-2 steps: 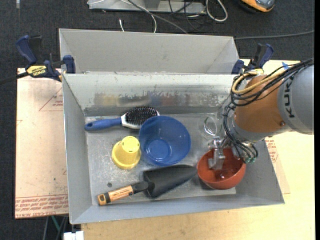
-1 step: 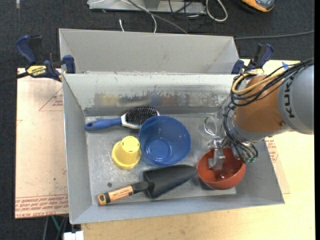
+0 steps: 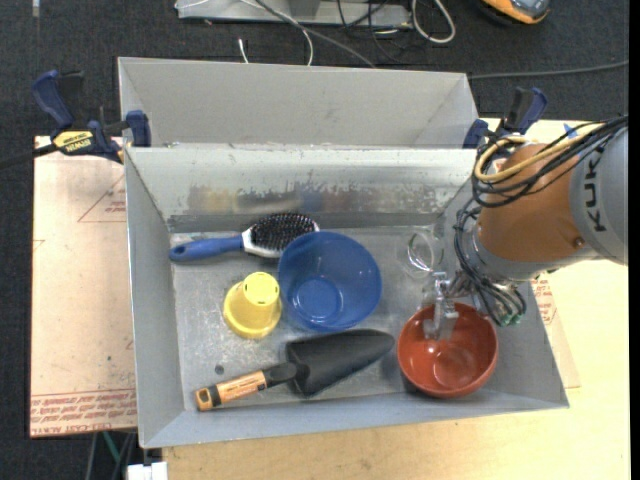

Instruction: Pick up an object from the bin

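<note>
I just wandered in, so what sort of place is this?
Probably a robotics lab: an orange robot arm hangs over a grey metal bin of household oddments, with loose cables on the dark floor.

The arm (image 3: 600, 203) enters from the right edge and angles down towards the left. An orange-brown cover (image 3: 525, 223) encloses the wrist. Black and yellow cables (image 3: 497, 160) loop over its top, and more hang bundled beneath. The slim, metallic gripper (image 3: 441, 313) points downward at the arm's low end.
</note>
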Robot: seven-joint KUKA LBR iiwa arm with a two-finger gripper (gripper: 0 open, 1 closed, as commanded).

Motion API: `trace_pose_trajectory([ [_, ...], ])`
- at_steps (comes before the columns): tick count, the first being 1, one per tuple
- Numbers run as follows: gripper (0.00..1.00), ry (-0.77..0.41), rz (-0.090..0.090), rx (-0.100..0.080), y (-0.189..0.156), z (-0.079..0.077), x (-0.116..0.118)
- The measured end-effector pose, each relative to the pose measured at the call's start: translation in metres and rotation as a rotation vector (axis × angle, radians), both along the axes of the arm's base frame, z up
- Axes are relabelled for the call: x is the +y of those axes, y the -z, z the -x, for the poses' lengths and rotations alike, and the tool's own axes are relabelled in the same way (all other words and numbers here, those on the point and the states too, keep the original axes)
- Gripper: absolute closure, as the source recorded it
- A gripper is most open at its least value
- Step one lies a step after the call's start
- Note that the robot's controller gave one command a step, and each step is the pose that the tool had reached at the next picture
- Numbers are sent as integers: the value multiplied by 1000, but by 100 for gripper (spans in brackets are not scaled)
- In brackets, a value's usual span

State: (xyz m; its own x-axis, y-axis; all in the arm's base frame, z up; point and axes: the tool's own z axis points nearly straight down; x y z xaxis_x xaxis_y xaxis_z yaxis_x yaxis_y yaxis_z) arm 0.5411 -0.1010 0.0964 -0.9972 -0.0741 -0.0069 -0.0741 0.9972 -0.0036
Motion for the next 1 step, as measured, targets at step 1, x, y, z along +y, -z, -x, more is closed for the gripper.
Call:
trace_pose_trajectory([
  [1, 100, -34, 2, -16, -10, -2, 0],
])
